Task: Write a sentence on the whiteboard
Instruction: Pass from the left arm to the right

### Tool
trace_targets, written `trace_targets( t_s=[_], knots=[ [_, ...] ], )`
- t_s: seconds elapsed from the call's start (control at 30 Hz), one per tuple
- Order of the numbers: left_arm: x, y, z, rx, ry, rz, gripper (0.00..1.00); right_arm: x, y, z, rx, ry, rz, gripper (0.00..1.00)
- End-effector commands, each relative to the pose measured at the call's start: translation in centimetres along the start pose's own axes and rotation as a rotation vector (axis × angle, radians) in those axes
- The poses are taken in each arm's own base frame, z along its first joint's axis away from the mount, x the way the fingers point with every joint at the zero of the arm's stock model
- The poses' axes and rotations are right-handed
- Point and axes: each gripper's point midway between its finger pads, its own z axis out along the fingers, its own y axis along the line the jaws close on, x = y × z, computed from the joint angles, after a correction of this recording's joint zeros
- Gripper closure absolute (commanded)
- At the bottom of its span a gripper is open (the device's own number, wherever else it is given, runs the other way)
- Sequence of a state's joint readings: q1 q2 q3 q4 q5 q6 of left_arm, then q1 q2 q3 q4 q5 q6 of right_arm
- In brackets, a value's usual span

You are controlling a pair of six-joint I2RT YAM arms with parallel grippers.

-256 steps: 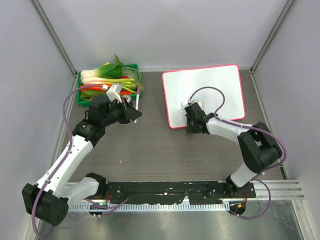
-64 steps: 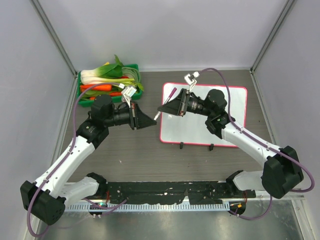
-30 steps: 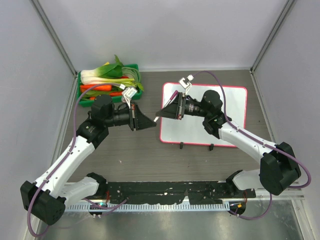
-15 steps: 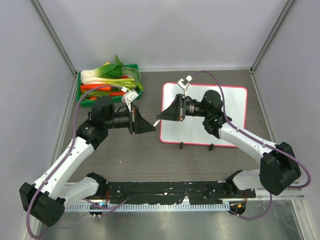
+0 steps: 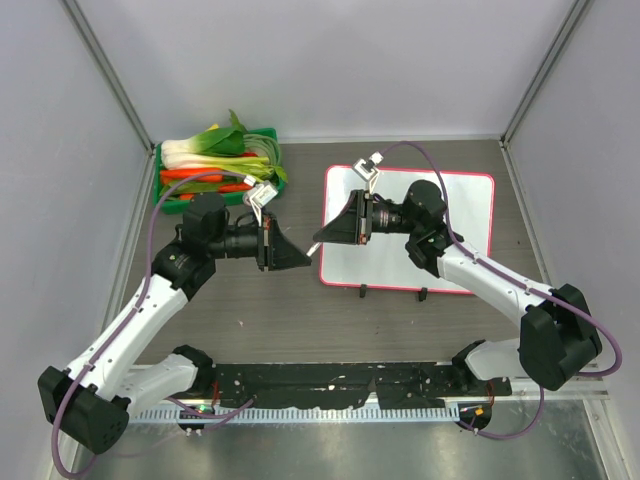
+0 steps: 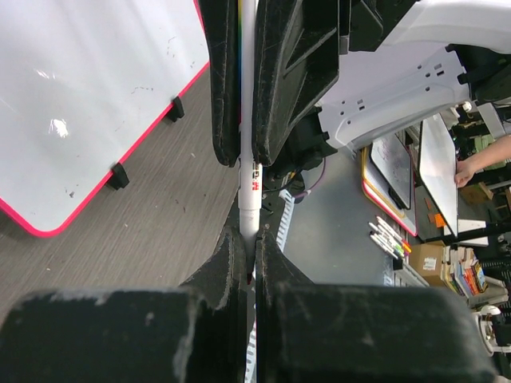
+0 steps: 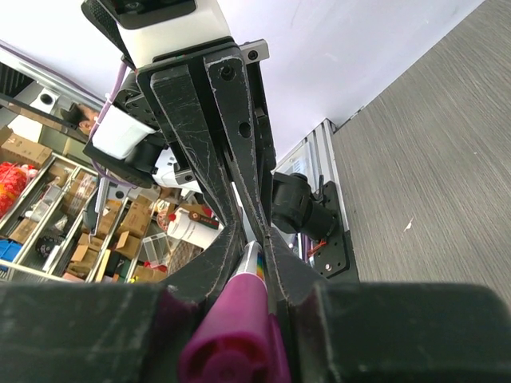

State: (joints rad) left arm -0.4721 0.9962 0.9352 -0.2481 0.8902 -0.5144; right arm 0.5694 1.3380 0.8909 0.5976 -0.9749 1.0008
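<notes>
Both pincers are clamped on the one marker in mid-air. My left pincer is closed on its narrow tip, and my right pincer looks closed round the magenta end. If either arm pulls off-axis, I'd expect the marker to twist loose and drop onto the surface. The whiteboard sits centre-right in the top view, blank and face up. Its long axis runs left to right, with its feet toward the frame's bottom.

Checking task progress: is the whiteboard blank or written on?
Blank where visible: the whiteboard shows only faint smudges, no words; the right arm hides part from above.
</notes>
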Motion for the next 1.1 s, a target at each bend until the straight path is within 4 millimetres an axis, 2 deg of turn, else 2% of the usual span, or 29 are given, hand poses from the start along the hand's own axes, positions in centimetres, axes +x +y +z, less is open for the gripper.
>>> trace_targets(
  t_s=[0.0, 0.13, 0.3, 0.53, 0.6, 0.67, 0.87, 0.9, 0.93, 0.97, 1.0, 1.03, 1.07],
  knots=[
    [-0.7, -0.6, -0.5, -0.005, -0.018, 0.044, 1.0, 0.2, 2.9, -0.4, -0.086, 0.035, -0.076, 0.8],
    [-0.5, -0.5, -0.5, -0.009, -0.013, 0.046, 1.0, 0.3, 3.1, -0.5, -0.095, 0.042, -0.083, 0.71],
    [-0.1, -0.3, -0.6, -0.012, -0.006, 0.038, 1.0, 0.3, 3.8, -0.7, -0.12, 0.046, -0.088, 0.72],
    [-0.1, -0.3, -0.5, -0.012, -0.013, 0.036, 1.0, 1.1, 4.0, -0.9, -0.137, 0.081, -0.084, 0.83],
    [-0.1, -0.4, -0.5, -0.009, -0.013, 0.037, 1.0, 1.1, 4.0, -1.0, -0.137, 0.086, -0.08, 0.89],
    [0.0, -0.3, -0.5, -0.01, -0.011, 0.033, 1.0, 1.3, 4.0, -1.0, -0.138, 0.091, -0.079, 0.99],
    [-0.2, 0.0, -0.6, -0.038, -0.019, 0.032, 0.99, 1.3, 3.4, -0.9, -0.104, 0.081, -0.097, 0.99],
    [-0.4, 0.1, -0.7, -0.058, -0.025, 0.033, 0.9, 1.1, 3.4, -0.9, -0.095, 0.075, -0.112, 0.98],
    [-0.5, 0.4, -0.8, -0.076, -0.03, 0.031, 0.76, 1.2, 2.5, -0.9, -0.045, 0.076, -0.068, 0.99],
    [-0.8, 0.5, -0.9, -0.092, -0.039, 0.031, 0.52, 0.8, 2.3, -0.9, -0.028, 0.069, -0.131, 0.98],
    [-0.9, 0.5, -1.0, -0.104, -0.049, 0.032, 0.31, 1.0, 1.1, -1.0, 0.038, 0.07, -0.131, 0.99],
    [-1.2, 0.5, -1.1, -0.115, -0.061, 0.03, 0.17, 0.5, 1.0, -1.0, 0.063, 0.063, -0.148, 0.98],
    [-1.5, 0.6, -1.3, -0.135, -0.08, 0.03, 0.09, 0.6, -0.2, -1.2, 0.132, 0.06, -0.144, 0.99]
  ],
)
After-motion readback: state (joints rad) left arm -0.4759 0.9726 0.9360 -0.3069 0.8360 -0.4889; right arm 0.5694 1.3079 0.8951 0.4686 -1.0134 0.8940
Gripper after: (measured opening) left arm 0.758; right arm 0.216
